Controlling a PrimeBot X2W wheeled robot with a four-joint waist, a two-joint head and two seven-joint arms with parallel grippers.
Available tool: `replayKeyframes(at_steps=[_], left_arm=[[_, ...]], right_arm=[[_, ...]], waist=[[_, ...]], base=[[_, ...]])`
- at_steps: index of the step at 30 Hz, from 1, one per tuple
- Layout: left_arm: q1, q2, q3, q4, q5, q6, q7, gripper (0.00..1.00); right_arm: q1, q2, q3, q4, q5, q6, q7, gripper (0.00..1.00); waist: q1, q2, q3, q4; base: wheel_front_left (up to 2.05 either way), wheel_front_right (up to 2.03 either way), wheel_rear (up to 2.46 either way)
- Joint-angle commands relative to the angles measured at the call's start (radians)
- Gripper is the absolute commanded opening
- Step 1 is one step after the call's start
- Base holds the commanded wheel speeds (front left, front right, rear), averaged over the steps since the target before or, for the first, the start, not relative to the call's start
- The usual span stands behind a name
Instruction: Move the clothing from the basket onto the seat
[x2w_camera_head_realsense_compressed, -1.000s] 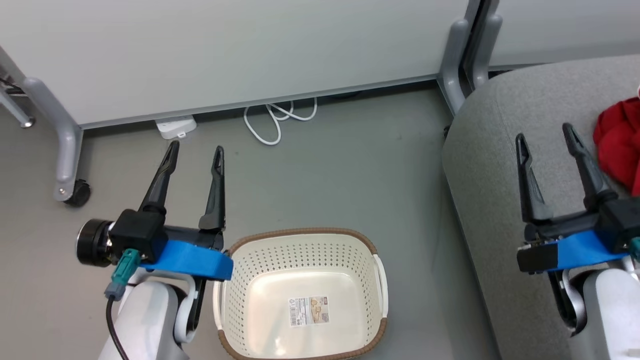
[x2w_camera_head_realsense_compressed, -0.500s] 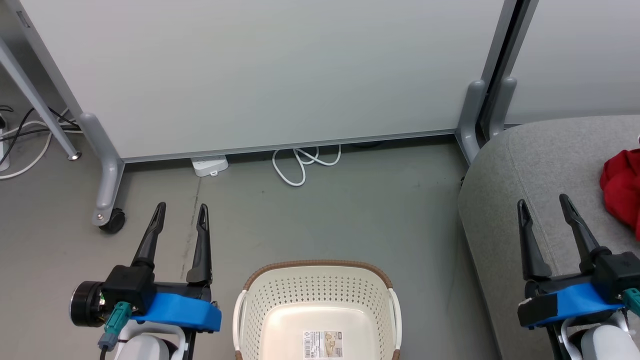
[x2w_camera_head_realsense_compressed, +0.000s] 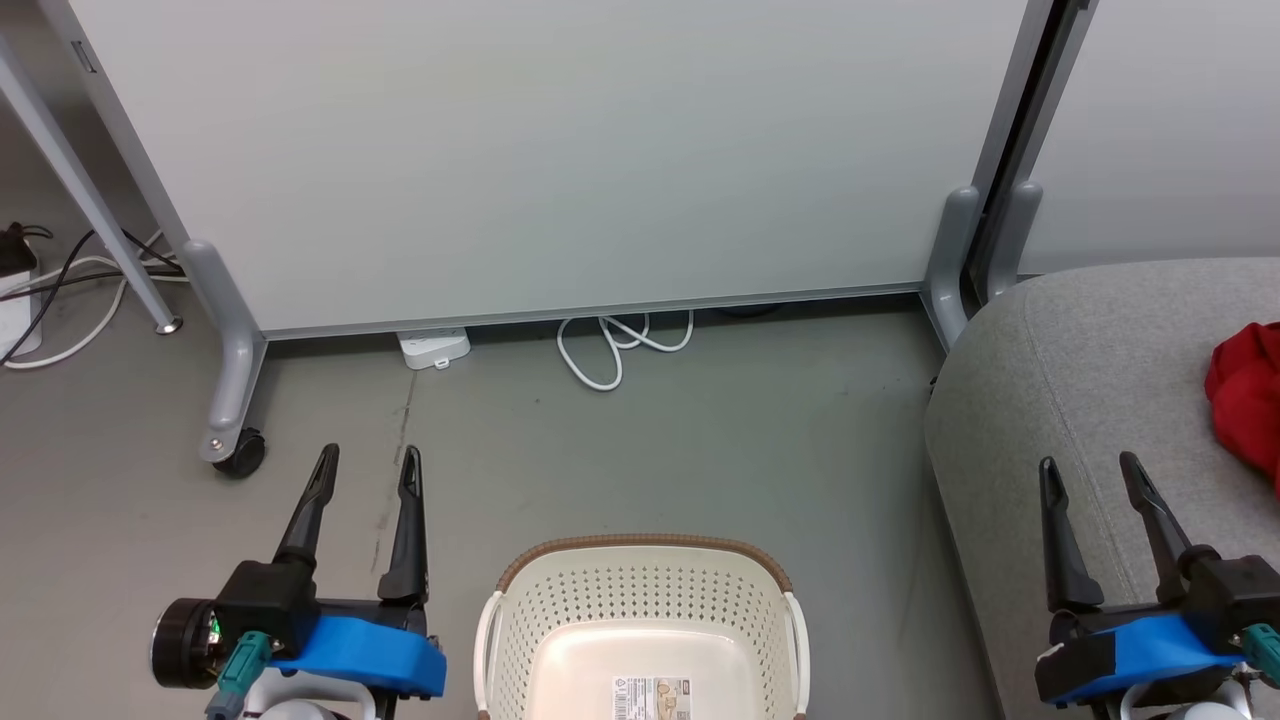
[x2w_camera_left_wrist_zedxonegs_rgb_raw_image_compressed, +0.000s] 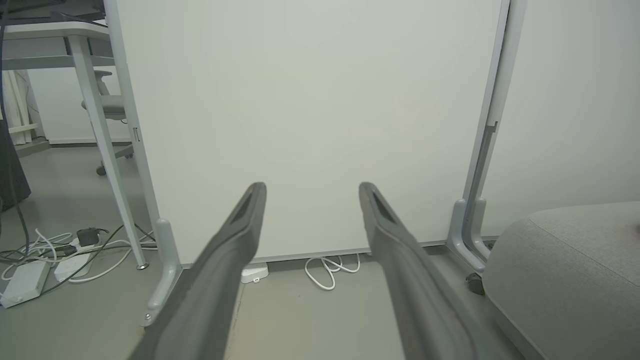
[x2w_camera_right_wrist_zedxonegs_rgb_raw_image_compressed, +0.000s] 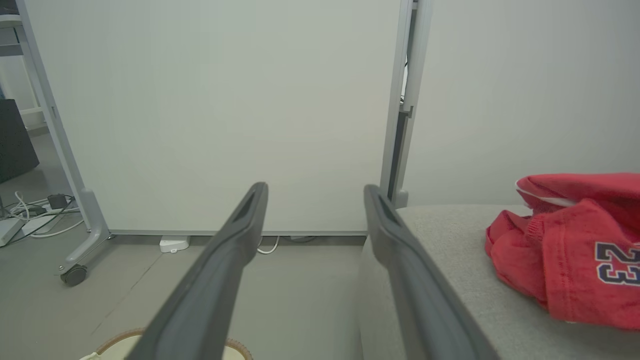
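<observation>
The red clothing (x2w_camera_head_realsense_compressed: 1248, 395) lies bunched on the grey seat (x2w_camera_head_realsense_compressed: 1060, 380) at the right edge; the right wrist view shows the clothing (x2w_camera_right_wrist_zedxonegs_rgb_raw_image_compressed: 575, 245) with white trim and a navy figure, resting on the seat (x2w_camera_right_wrist_zedxonegs_rgb_raw_image_compressed: 450, 235). The cream basket (x2w_camera_head_realsense_compressed: 640, 620) stands on the floor at bottom centre with nothing in it but a barcode sticker. My left gripper (x2w_camera_head_realsense_compressed: 365, 468) hangs open over bare floor left of the basket. My right gripper (x2w_camera_head_realsense_compressed: 1088, 473) is open above the seat, left of the clothing. In each wrist view the fingers (x2w_camera_left_wrist_zedxonegs_rgb_raw_image_compressed: 235, 250) (x2w_camera_right_wrist_zedxonegs_rgb_raw_image_compressed: 235, 240) are spread, nothing between them.
A white partition panel (x2w_camera_head_realsense_compressed: 560, 150) on castor feet (x2w_camera_head_realsense_compressed: 235, 440) stands ahead. A power strip (x2w_camera_head_realsense_compressed: 433, 348) and a coiled white cable (x2w_camera_head_realsense_compressed: 610, 350) lie at its base. More cables and adapters (x2w_camera_left_wrist_zedxonegs_rgb_raw_image_compressed: 45, 250) lie at far left under a desk leg.
The head camera has tilted up and back, so the basket has slid toward the bottom edge and more partition shows. Both grippers stay open but have moved a little.
</observation>
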Motion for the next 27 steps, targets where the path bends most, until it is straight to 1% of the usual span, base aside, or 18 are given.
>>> replayKeyframes(at_steps=[1,12,13,17,26,27], left_arm=[[0.013,-0.001,0.003,0.004,0.003,-0.003,-0.003,1.0],[0.011,-0.006,0.0,0.017,0.01,-0.011,-0.003,1.0],[0.013,-0.006,-0.001,0.017,0.007,-0.004,0.0,0.0],[0.046,-0.007,-0.005,0.052,0.007,-0.004,0.005,0.0],[0.035,-0.007,0.015,0.048,-0.178,-0.005,0.049,0.0],[0.035,-0.007,0.015,0.048,-0.178,-0.005,0.049,0.0]], right_arm=[[0.013,0.004,-0.001,0.002,0.008,0.0,-0.004,1.0],[0.018,0.014,0.002,0.005,0.004,0.0,-0.004,1.0],[0.004,0.011,0.001,0.008,0.001,0.0,0.0,0.0],[0.016,0.016,0.002,0.043,0.0,0.0,0.005,0.0],[0.0,0.017,-0.006,0.05,0.19,0.0,0.059,0.0],[0.0,0.017,-0.006,0.05,0.19,0.0,0.059,0.0]], waist=[[0.0001,-0.0001,-0.001,-0.001],[0.0001,-0.0001,0.001,-0.002],[0.0001,-0.0001,0.001,-0.002],[0.0001,-0.0001,0.001,-0.002],[0.0001,-0.0001,0.003,-0.01],[0.0001,-0.0001,0.003,-0.01]], base=[[0.0,0.0,0.0],[0.0,0.0,0.0],[0.0,0.0,0.0],[0.0,0.0,0.0],[0.0,0.0,0.0],[0.0,0.0,0.0]])
